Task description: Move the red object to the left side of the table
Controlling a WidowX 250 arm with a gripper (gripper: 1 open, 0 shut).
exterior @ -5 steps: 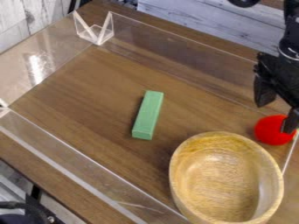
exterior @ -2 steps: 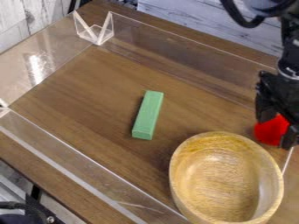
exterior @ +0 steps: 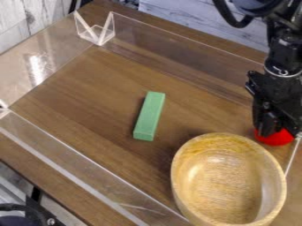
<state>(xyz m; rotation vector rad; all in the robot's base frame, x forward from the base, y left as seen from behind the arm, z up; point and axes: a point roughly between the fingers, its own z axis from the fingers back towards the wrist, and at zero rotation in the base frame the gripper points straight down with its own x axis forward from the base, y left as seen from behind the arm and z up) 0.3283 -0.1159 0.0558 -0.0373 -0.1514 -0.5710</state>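
Observation:
The red object (exterior: 277,136) is a small round red toy fruit at the right edge of the table (exterior: 83,97), just behind the wooden bowl. My black gripper (exterior: 273,124) comes straight down onto it, with its fingers closed around the upper part. Only the lower red half shows beneath the fingers. The fruit looks to be resting on the tabletop.
A large light wooden bowl (exterior: 179,169) fills the front right corner, touching or nearly touching the fruit. A green rectangular block (exterior: 148,116) lies near the middle. Low clear acrylic walls (exterior: 71,163) edge the table, and a clear bracket (exterior: 94,28) stands at the back left.
The gripper has dropped and shifted slightly left over the red fruit. Its fingers, apart a second ago, have closed on the fruit. Bowl and block have not moved.

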